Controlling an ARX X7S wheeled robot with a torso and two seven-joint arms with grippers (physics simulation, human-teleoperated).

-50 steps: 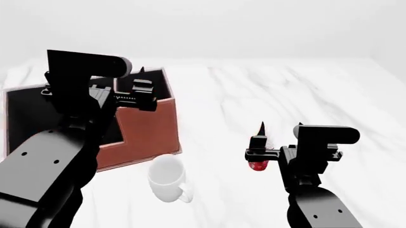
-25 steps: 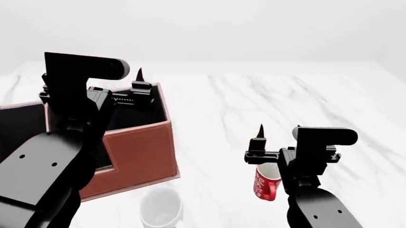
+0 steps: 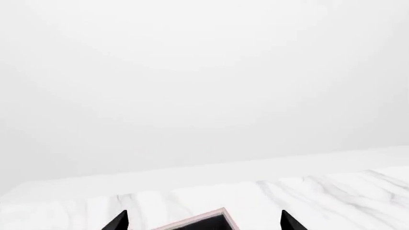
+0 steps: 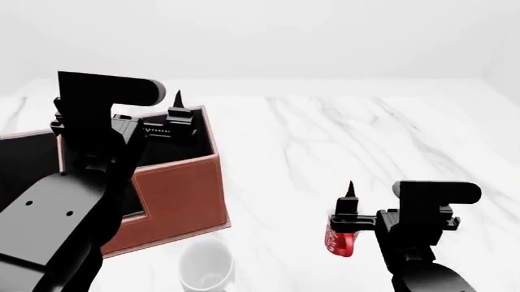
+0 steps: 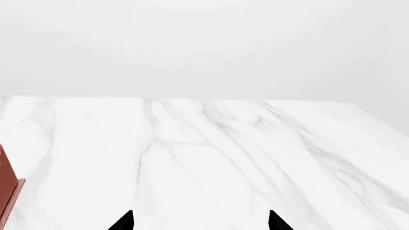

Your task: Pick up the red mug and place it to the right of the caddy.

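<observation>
- Left gripper (image 4: 175, 115) parked above the caddy (image 4: 175, 191), fingertips spread, gripping nothing.
- White mug (image 4: 204, 267) just in front of the caddy, no obstacle.
- Red mug (image 4: 339, 236) on the table (image 4: 341, 134), well right of the caddy.
- Right gripper (image 4: 351, 213) to the right of the red mug, fingertips open, not clamping it.

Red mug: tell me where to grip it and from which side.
Grip the red mug across its narrow body, coming down from above; the right gripper hangs off to its right. It stands roughly upright on the table; the handle looks too small to pinch.
</observation>
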